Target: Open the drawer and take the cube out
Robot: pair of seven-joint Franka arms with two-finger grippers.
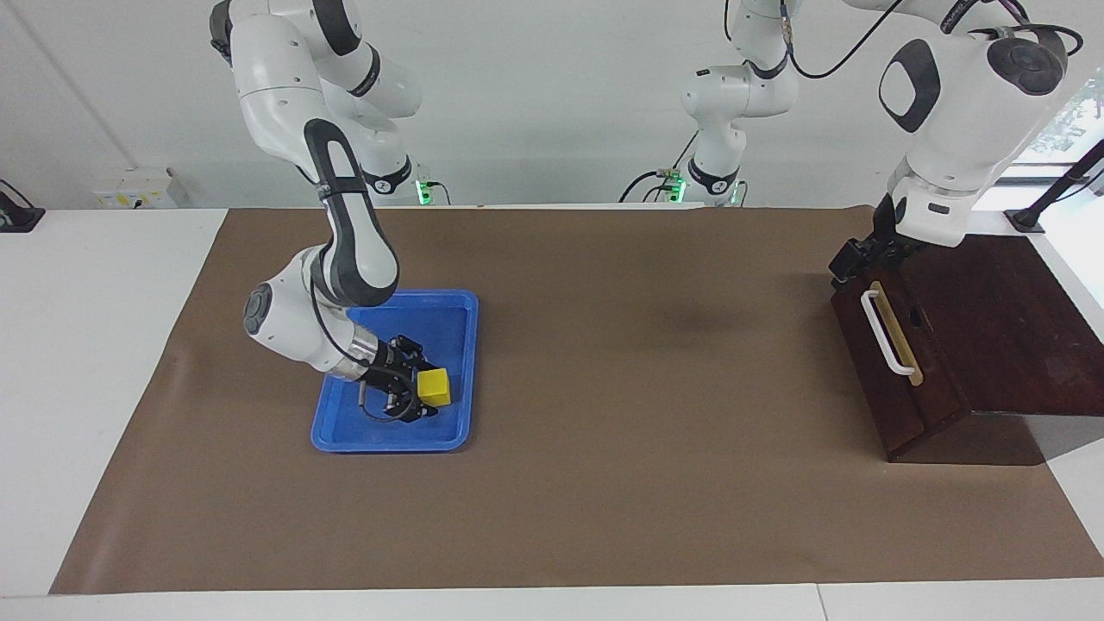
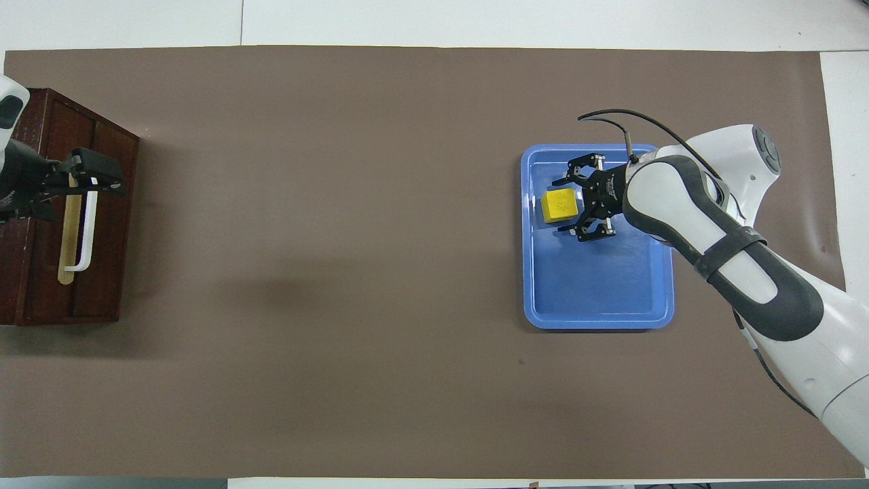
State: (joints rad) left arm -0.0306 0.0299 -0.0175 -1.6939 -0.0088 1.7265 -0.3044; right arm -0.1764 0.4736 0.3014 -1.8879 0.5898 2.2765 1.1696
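The yellow cube (image 1: 434, 387) (image 2: 560, 206) lies in the blue tray (image 1: 448, 319) (image 2: 597, 299), in the part of it farther from the robots. My right gripper (image 1: 423, 398) (image 2: 565, 206) is low in the tray and open, one finger on each side of the cube with a gap to it. The dark brown box's drawer (image 1: 888, 362) (image 2: 102, 224) is shut at the left arm's end of the table. My left gripper (image 1: 856, 259) (image 2: 91, 173) is up over the drawer front, at one end of the white handle (image 1: 887, 332) (image 2: 86, 231).
Brown paper (image 1: 647, 388) covers the table between the tray and the box. The box stands at the table's edge, its front facing the tray.
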